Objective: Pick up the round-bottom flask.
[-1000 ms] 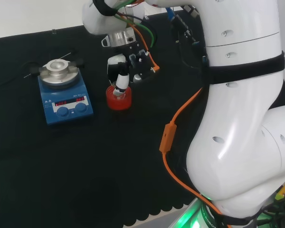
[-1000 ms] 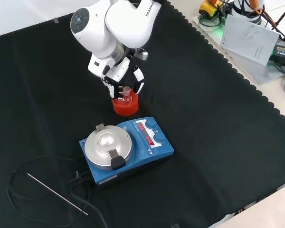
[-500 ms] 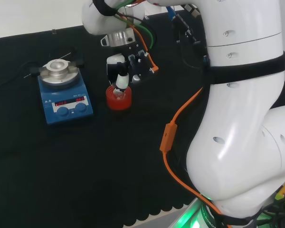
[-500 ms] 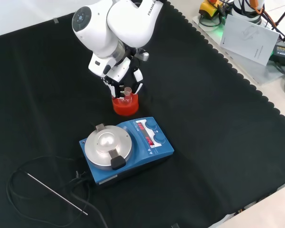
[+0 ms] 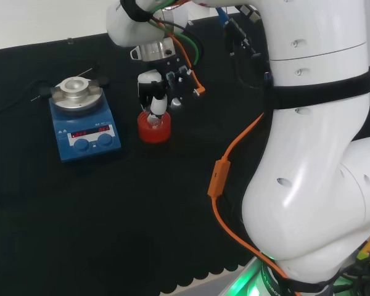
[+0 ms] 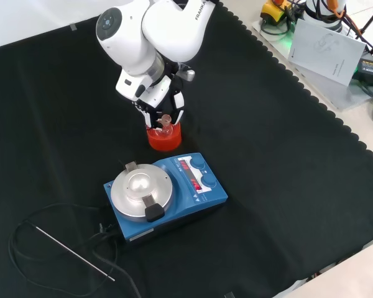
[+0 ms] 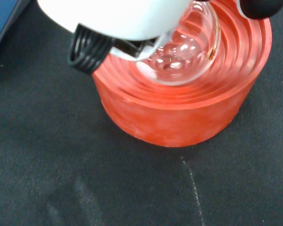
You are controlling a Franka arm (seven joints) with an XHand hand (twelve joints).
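Black cloth covers the worktop (image 6: pixel 286 161). Near its middle a red ribbed stand (image 6: pixel 164 137) sits just beyond a blue hotplate (image 6: pixel 166 194) in the front view — to the hotplate's right in the head view. The flask (image 7: pixel 181 59) rests in the stand, its clear round bulb in the ribbed hollow and its neck (image 6: pixel 165 120) upright. The robot hand (image 5: pixel 155 92) reaches down over it, fingers curled round the neck — not yet clamped on the flask. A thin metal rod (image 6: pixel 73 252) on a black cable lies on the cloth well apart, at the front view's lower left.
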